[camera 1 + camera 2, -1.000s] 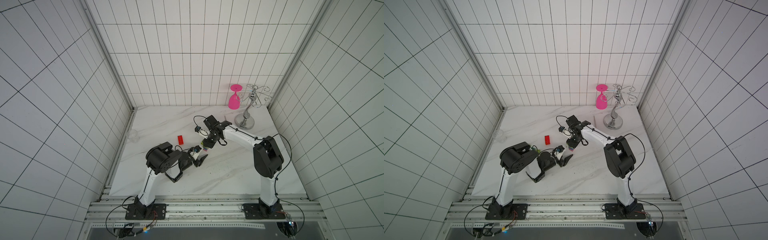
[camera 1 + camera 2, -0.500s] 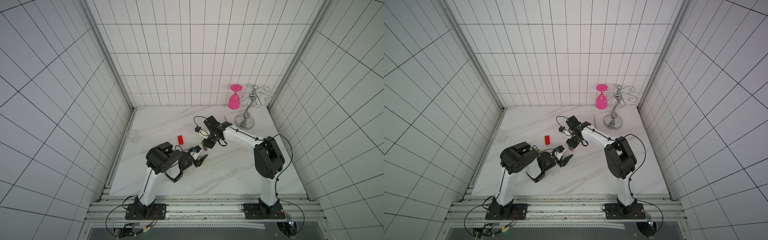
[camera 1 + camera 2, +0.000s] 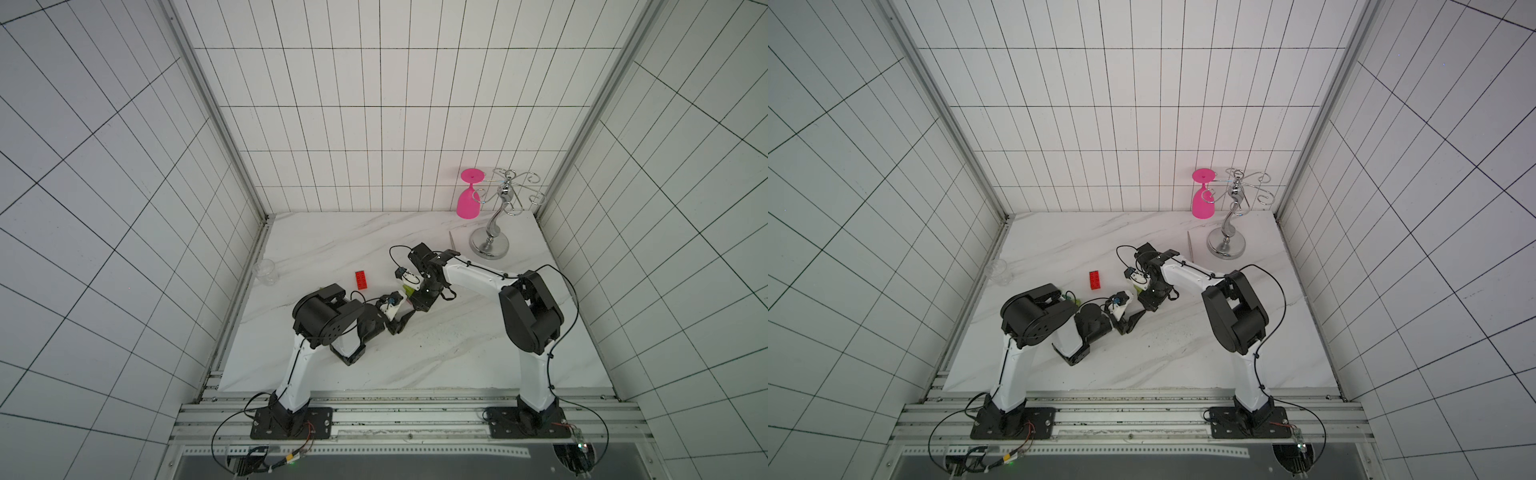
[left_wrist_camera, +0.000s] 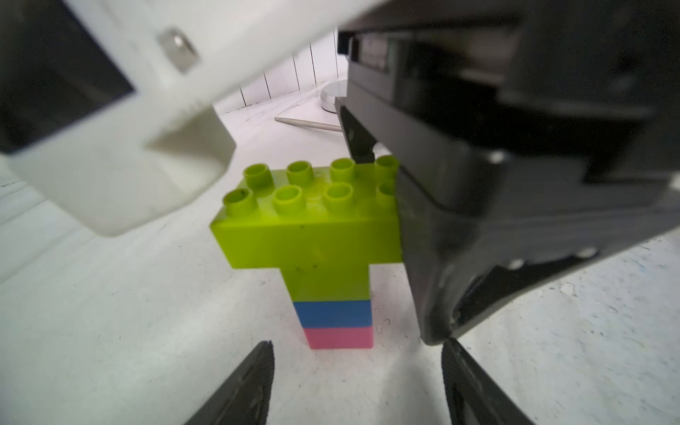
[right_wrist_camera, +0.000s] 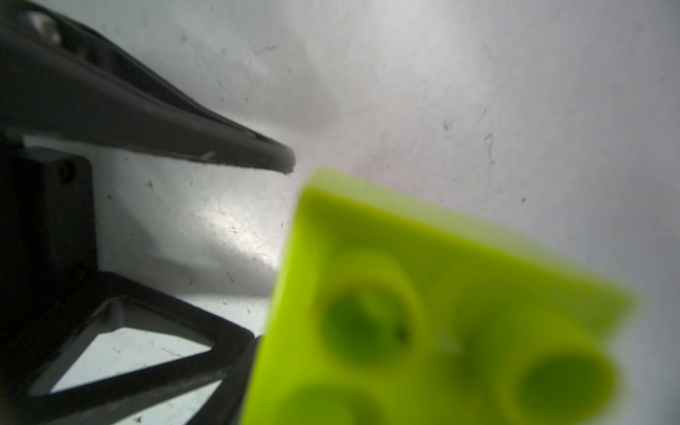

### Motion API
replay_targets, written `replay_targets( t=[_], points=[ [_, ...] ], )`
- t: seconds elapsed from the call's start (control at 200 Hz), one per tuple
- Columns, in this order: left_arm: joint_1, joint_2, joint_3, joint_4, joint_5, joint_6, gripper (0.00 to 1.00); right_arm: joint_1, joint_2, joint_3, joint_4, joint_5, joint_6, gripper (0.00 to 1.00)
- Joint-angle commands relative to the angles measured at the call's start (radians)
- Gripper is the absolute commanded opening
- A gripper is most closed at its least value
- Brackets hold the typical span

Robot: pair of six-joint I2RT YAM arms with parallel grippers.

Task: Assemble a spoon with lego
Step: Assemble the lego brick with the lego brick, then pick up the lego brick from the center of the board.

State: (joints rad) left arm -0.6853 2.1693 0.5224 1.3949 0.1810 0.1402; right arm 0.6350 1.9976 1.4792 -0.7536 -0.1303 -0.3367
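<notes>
The spoon [image 4: 323, 257] stands on end on the table: a pink lego brick at the bottom, then blue, a small lime brick, and a wide lime brick [image 5: 423, 312] on top. My left gripper [image 4: 357, 368] is open and low, with the pink brick just beyond its tips. My right gripper [image 3: 419, 299] comes down from above. Its fingers [image 4: 441, 239] stand apart at one end of the wide lime brick, and I cannot tell whether they touch it. A loose red brick [image 3: 361, 279] [image 3: 1095, 279] lies to the left of both grippers.
A metal glass rack [image 3: 496, 232] with a hanging pink glass [image 3: 469, 199] stands at the back right. A thin metal fork [image 3: 452, 241] lies beside its base. A clear cup [image 3: 266, 272] sits at the table's left edge. Tiled walls close in three sides.
</notes>
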Motion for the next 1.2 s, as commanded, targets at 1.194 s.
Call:
replay_targets(
  t=[1.194],
  points=[
    [0.013, 0.084, 0.123, 0.019, 0.066, -0.093, 0.43, -0.035, -0.594, -0.374, 0.332, -0.093, 0.287, 0.66]
  ],
)
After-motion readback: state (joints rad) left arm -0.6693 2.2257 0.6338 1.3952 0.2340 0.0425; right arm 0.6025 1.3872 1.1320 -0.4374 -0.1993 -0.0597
